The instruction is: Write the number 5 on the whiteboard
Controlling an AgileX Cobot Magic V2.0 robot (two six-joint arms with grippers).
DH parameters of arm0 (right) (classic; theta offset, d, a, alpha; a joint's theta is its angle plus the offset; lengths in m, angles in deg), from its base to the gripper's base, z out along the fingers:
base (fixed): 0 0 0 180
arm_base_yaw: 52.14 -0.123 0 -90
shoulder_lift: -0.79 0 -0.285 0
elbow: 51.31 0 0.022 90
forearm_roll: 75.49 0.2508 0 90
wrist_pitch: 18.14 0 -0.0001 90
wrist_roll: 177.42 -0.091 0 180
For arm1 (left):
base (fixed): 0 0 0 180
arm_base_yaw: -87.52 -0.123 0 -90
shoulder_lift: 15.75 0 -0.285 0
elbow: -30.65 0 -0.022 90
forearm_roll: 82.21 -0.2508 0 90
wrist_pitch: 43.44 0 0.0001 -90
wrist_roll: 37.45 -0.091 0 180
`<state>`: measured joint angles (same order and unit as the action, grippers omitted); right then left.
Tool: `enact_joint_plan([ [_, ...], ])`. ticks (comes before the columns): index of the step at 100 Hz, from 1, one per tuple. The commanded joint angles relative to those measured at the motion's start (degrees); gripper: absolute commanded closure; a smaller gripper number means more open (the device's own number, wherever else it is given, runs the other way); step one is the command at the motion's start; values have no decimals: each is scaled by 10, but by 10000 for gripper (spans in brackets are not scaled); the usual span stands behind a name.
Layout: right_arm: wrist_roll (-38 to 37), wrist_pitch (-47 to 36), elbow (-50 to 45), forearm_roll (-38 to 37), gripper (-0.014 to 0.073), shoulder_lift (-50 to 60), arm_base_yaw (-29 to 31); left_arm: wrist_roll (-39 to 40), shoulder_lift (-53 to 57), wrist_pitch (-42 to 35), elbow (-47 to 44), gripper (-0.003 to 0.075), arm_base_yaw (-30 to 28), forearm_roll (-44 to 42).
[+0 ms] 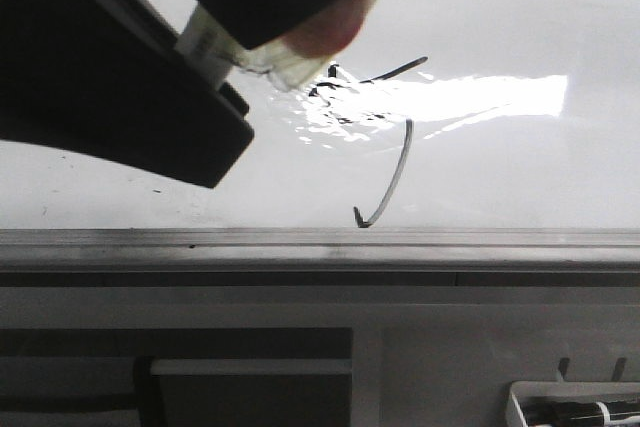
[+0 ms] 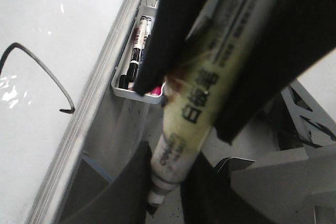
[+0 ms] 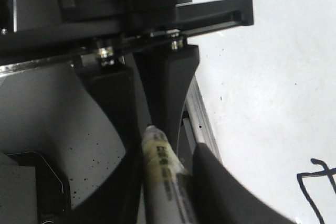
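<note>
The whiteboard (image 1: 520, 27) lies flat and glossy, with strong glare. On it the number 5 (image 1: 403, 157) stands in thin black strokes: a slanted top bar and a long hooked tail. The tail also shows in the left wrist view (image 2: 44, 69). A yellowish-white marker (image 2: 210, 87) is held off the board's near edge, over the rail side. My left gripper (image 2: 165, 182) is shut on the marker's nib end. My right gripper (image 3: 168, 182) is shut on its barrel (image 3: 160, 166). In the front view both black grippers and the marker (image 1: 215, 42) fill the upper left, above the board.
A grey metal rail (image 1: 400, 239) runs along the board's near edge. A white tray (image 2: 126, 92) with several markers hangs below it and shows at the front view's lower right (image 1: 520, 402). A speckled grey surface (image 3: 94, 171) lies under the grippers.
</note>
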<state>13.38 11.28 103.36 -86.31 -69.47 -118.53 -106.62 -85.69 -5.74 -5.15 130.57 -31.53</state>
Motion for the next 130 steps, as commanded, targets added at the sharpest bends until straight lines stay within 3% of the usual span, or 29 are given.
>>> enact_joint_plan([
  [1, 5, -22, 13, 11, 662, 9, -1, 10, 6, -42, 20, 741, 0, 24],
  [21, 5, -22, 13, 13, 660, 9, -1, 10, 6, -42, 20, 741, 0, 24],
  [28, 4, -22, 13, 13, 615, 9, -1, 10, 6, -42, 20, 741, 0, 26],
  [38, 4, -22, 16, 13, 426, 9, 2, 11, 6, -44, 20, 741, 0, 36],
  [50, 4, -22, 17, 5, 104, 17, 2, 18, 6, -44, 20, 741, 0, 46],
  [59, 1, -20, 17, -16, 13, 37, 3, 51, 6, -61, 18, 741, 0, 47],
  [70, 1, -22, 17, -18, 41, 78, 30, 113, 6, -112, 12, 741, 0, 48],
  [82, -28, -22, 17, -18, 146, 129, 76, 224, 6, -222, -17, 741, 0, 65],
  [89, -50, -19, 14, -17, 273, 158, 103, 266, 6, -291, -36, 741, 0, 84],
  [103, -54, 7, 1, -17, 656, 201, 130, 273, -6, -377, -68, 741, 0, 165],
  [116, -55, 10, -14, -17, 654, 217, 131, 273, -39, -400, -70, 741, 11, 193],
  [130, -55, 14, -24, -14, 654, 219, 131, 273, -70, -484, -70, 741, 52, 231],
])
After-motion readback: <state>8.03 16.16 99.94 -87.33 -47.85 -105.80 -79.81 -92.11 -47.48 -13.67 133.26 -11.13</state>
